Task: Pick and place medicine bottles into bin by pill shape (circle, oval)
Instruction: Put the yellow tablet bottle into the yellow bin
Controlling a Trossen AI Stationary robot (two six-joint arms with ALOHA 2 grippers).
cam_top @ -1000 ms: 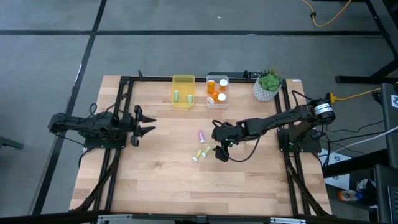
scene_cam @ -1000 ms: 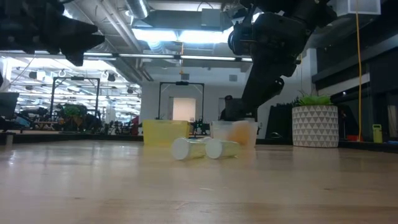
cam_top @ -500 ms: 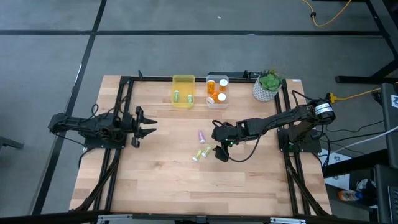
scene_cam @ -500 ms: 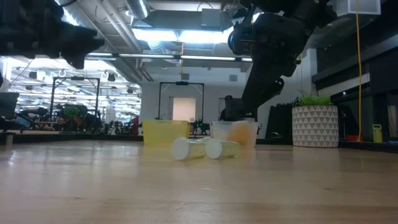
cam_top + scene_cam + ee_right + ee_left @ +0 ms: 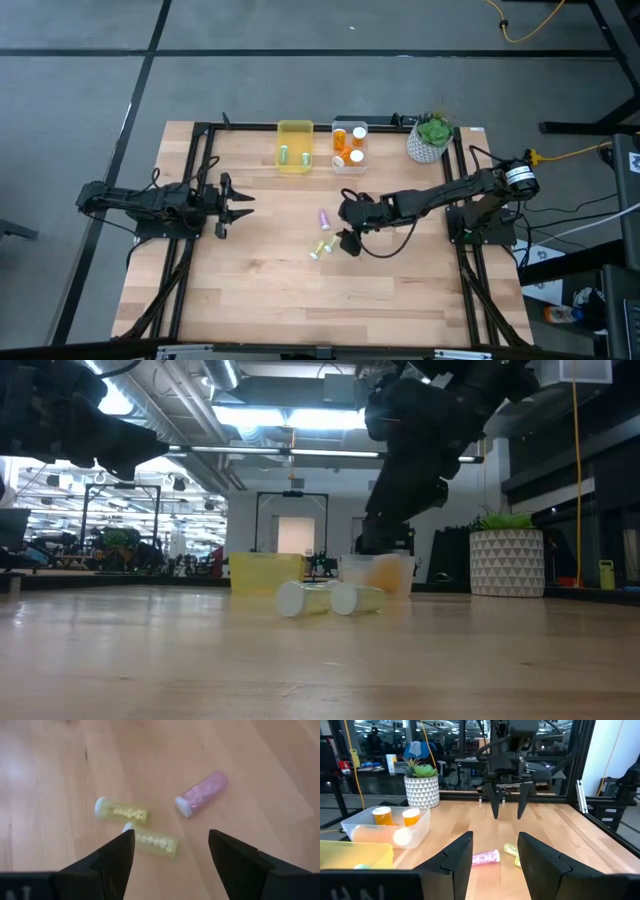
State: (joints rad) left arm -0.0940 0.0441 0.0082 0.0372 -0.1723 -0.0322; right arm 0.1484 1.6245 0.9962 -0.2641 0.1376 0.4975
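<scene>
Right pincer point(image 5: 345, 241) hangs spread above three loose bottles point(image 5: 145, 840) mid-table

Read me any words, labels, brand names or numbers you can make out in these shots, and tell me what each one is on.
No text is readable in any view.
The purple bottle and two yellow-green bottles: no label visible.
The orange bottles in the clear bin: no legible print.
The plant pot: only a triangle pattern.

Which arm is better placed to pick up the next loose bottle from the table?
Right. The right gripper hangs open just beside the two yellow-green translucent bottles and the purple translucent bottle; the left gripper waits near the table's left edge.
</scene>
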